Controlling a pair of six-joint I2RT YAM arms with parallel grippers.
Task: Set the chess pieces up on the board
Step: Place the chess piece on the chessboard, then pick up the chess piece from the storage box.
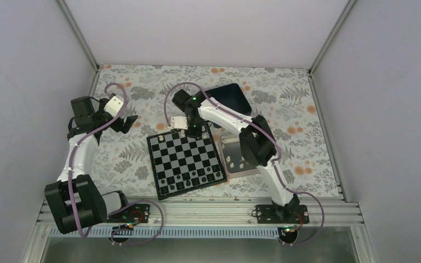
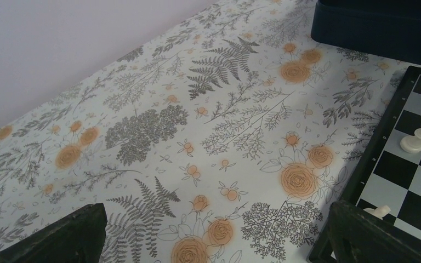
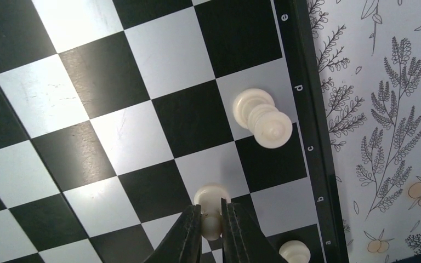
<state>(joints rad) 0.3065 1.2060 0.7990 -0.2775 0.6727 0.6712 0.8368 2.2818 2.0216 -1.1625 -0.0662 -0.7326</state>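
Note:
The checkered board (image 1: pixel 183 159) lies in the middle of the table. My right gripper (image 1: pixel 193 130) is over its far edge. In the right wrist view the right gripper (image 3: pixel 211 212) is shut on a cream-white piece (image 3: pixel 212 198) near the b file; I cannot tell whether its base touches the board (image 3: pixel 115 137). Two more cream pieces stand close by, a taller one (image 3: pixel 263 118) and a small one (image 3: pixel 294 251). My left gripper (image 1: pixel 129 121) is open and empty over the cloth left of the board (image 2: pixel 411 186), its fingers (image 2: pixel 60 235) wide apart.
A dark blue box (image 1: pixel 230 97) sits behind the board, also in the left wrist view (image 2: pixel 378 27). A silver tin (image 1: pixel 235 156) lies right of the board, partly under my right arm. Small black pieces (image 1: pixel 189 178) stand on the board's near rows. Another cream piece stands near its far left corner.

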